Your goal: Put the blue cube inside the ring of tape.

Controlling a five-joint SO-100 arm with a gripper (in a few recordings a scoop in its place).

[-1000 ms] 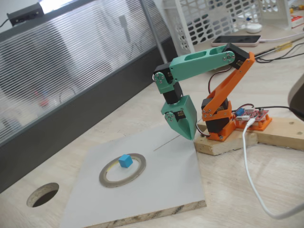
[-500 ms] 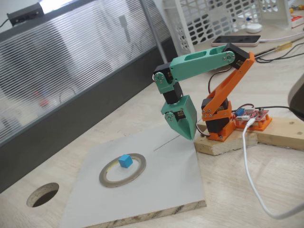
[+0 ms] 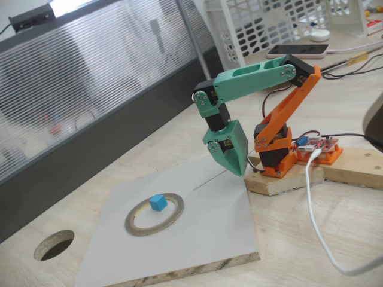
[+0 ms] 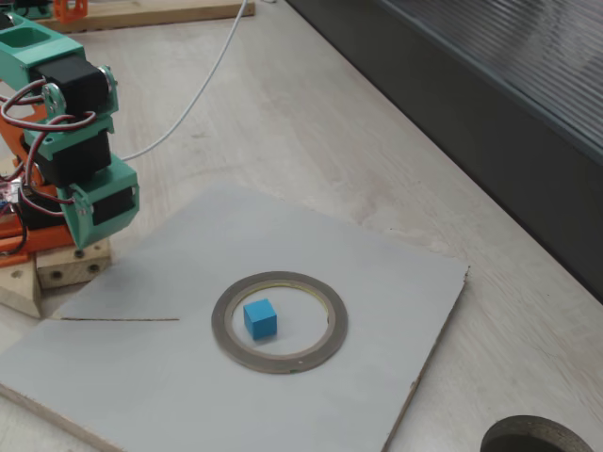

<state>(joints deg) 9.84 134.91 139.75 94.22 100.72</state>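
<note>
We find no text, label, brand, number or sign that can be read in either fixed view. The small red circuit board (image 3: 321, 145) beside the arm's base may carry markings, but they are too small and blurred for us to make out.

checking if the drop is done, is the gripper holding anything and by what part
Nothing is held. The gripper is shut and empty, raised near the base. The cube sits alone inside the tape ring.
</note>
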